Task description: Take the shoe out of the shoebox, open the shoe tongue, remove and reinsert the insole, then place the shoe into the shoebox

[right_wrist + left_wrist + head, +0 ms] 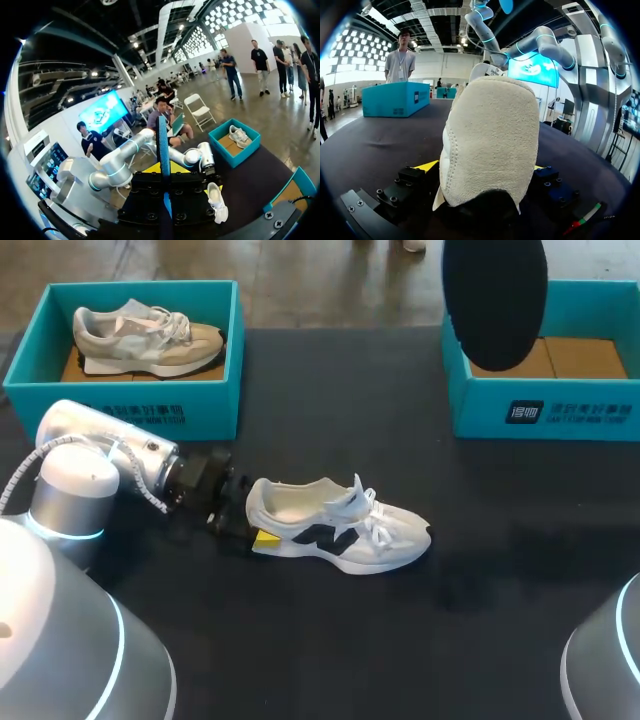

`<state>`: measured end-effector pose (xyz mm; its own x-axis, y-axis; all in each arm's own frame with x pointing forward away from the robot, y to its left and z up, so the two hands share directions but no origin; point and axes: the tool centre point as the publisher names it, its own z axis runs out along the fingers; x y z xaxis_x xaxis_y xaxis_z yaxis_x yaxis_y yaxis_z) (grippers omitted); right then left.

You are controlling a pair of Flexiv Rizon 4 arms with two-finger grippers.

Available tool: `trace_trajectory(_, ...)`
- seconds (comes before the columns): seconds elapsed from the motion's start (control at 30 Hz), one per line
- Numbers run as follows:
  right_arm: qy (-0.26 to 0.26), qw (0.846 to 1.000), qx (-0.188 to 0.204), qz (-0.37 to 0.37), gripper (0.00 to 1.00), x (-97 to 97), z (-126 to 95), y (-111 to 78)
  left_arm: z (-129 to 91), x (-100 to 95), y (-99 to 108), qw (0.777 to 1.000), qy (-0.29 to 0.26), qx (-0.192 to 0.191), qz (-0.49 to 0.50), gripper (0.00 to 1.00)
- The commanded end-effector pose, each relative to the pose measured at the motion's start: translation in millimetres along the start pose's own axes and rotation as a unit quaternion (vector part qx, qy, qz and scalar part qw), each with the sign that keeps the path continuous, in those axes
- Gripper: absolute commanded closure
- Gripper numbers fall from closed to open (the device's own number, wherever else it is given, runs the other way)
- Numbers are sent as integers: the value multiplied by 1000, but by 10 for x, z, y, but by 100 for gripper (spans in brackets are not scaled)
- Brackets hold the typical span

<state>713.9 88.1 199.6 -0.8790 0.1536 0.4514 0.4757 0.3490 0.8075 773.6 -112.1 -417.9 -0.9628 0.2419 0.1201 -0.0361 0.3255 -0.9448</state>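
A white shoe [340,525] with a dark side mark lies on its sole in the middle of the black table, toe to the right. My left gripper [252,522] is at its heel, open, with the heel [490,140] between the yellow fingertips [427,165]. My right gripper [164,170] is raised high above the table and shut on the dark insole [162,145], seen edge-on there. In the head view the insole [495,300] shows as a black oval over the right shoebox [540,410]. The white shoe [217,200] lies far below that gripper.
A teal shoebox [130,405] at the back left holds a beige shoe [150,335]. The teal box at the back right shows only a brown cardboard floor. My left arm [100,455] lies low along the table's left side.
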Motion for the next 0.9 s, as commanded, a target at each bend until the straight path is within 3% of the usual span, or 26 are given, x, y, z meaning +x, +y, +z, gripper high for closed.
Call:
trace_trajectory(0.03,0,1000,2,1,100,-4,7,13,-31,25,-15,1000,-3,-8,-3,0)
trace_trajectory(0.4,0,1000,2,1,100,-4,7,13,-336,179,-81,997,-31,-76,-16,0)
trace_trajectory(0.9,0,1000,2,1,100,-4,7,13,-736,402,-419,971,-30,-238,-1,0)
